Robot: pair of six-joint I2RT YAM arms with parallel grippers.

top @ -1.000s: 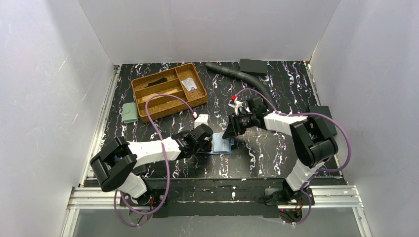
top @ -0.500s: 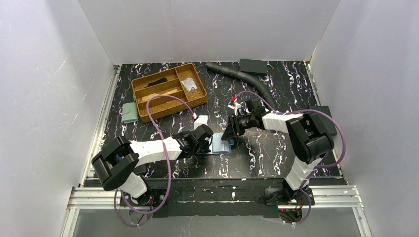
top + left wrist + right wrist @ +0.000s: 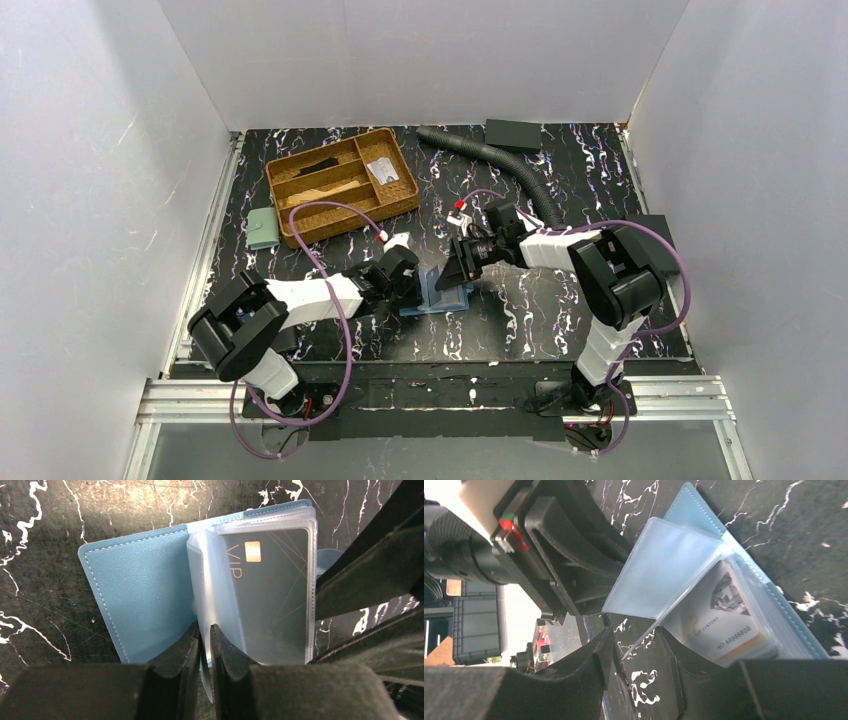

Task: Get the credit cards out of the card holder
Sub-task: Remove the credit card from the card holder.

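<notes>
Lying open on the black marbled worktop (image 3: 520, 310), the teal card holder (image 3: 440, 297) sits near the middle, between the two arms. Its blue cover lies flat to the left and its clear sleeves are fanned up. The left jaws are closed on the near edge of one clear sleeve (image 3: 198, 590), pinching it just beside the spine. The right jaws stand apart, with a lifted sleeve's edge reaching into the gap between them; whether either finger touches it I cannot tell. A dark card (image 3: 270, 595) marked VIP, with a gold chip, sits inside the top sleeve. The right wrist view shows a pale card (image 3: 724, 617) with a printed number, tucked in another sleeve. A woven tray (image 3: 340, 185) stands far left, well apart.
</notes>
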